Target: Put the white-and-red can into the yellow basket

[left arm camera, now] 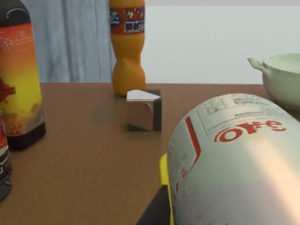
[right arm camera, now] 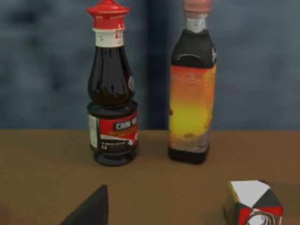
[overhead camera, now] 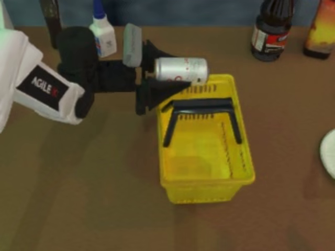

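Observation:
The white-and-red can (overhead camera: 194, 69) lies on its side in the air, with my left gripper (overhead camera: 179, 69) shut on it from the left. It hangs over the far rim of the yellow basket (overhead camera: 241, 172), whose dark handle (overhead camera: 201, 107) is folded across the opening. In the left wrist view the can (left arm camera: 234, 159) fills the near right, with a strip of the basket's yellow rim (left arm camera: 163, 173) beside it. My right arm is out of the top view; only a dark part of its gripper (right arm camera: 91, 208) shows in the right wrist view, low over bare table.
A white glue bottle (overhead camera: 103, 31) stands behind my left arm. A dark sauce bottle (overhead camera: 271, 29) and an orange-labelled bottle (overhead camera: 320, 29) stand at the back right. A pale bowl (overhead camera: 328, 154) sits at the right edge. A puzzle cube (left arm camera: 144, 110) and an orange soda bottle (left arm camera: 127, 47) lie farther off.

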Controlling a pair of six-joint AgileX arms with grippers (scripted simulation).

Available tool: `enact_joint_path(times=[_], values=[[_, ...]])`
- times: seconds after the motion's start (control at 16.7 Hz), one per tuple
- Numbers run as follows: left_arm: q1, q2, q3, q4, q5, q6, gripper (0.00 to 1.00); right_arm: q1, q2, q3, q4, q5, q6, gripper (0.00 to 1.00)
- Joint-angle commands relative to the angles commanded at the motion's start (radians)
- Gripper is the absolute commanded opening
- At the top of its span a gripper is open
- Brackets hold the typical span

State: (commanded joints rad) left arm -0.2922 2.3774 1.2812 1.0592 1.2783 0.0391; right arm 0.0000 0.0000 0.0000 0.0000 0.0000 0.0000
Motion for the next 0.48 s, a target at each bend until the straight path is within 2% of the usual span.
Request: enact_joint_path(times=[0.06,0.48], values=[[0.000,0.000,0.000,0.000,0.000,0.000,0.00,0.000,0.000,0.000,0.000,0.000,0.000,1.00],[0.000,0.000,0.000,0.000,0.000,0.000,0.53,0.000,0.000,0.000,0.000,0.000,0.000,1.00]])
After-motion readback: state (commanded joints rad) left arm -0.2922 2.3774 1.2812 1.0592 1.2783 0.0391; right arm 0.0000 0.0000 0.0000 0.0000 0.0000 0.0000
